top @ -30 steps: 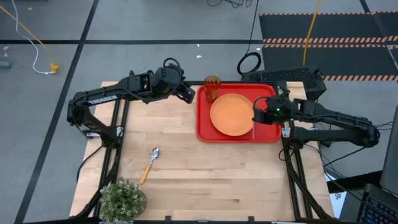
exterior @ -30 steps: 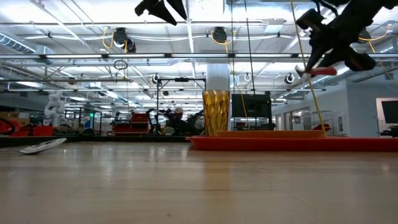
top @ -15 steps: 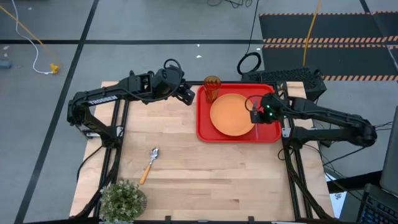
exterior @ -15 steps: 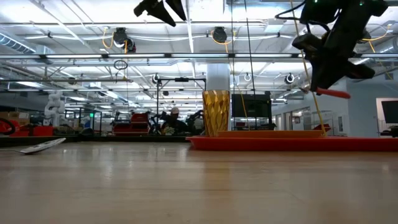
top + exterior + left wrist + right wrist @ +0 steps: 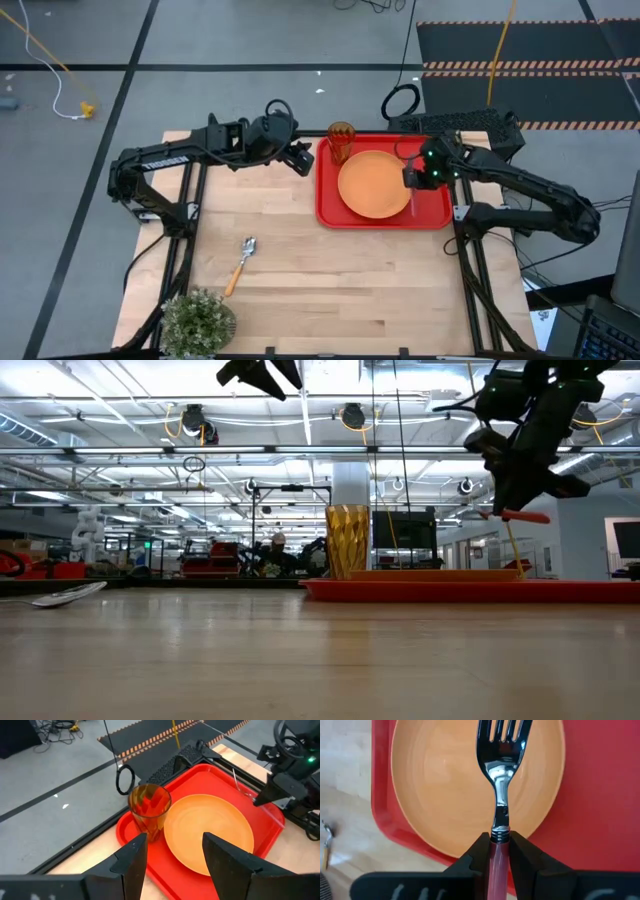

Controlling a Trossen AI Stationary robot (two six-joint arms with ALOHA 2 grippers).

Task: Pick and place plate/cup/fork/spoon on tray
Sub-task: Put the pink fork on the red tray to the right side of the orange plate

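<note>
While hovering over plate (image 5: 470, 785), right end effector (image 5: 496, 851) pinches fork (image 5: 501, 775), left end effector (image 5: 172, 855) spread.

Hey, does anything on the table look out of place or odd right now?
Only the spoon: it lies alone on the bare wood near the potted plant, far from the tray, where the plate and the upright cup already sit. The right hand holds the fork above the plate.

A red tray (image 5: 436, 210) carries an orange plate (image 5: 373, 184) and amber cup (image 5: 341, 141); a silver fork (image 5: 501, 780) has a red handle; the counter (image 5: 330, 280) is pale wood.
</note>
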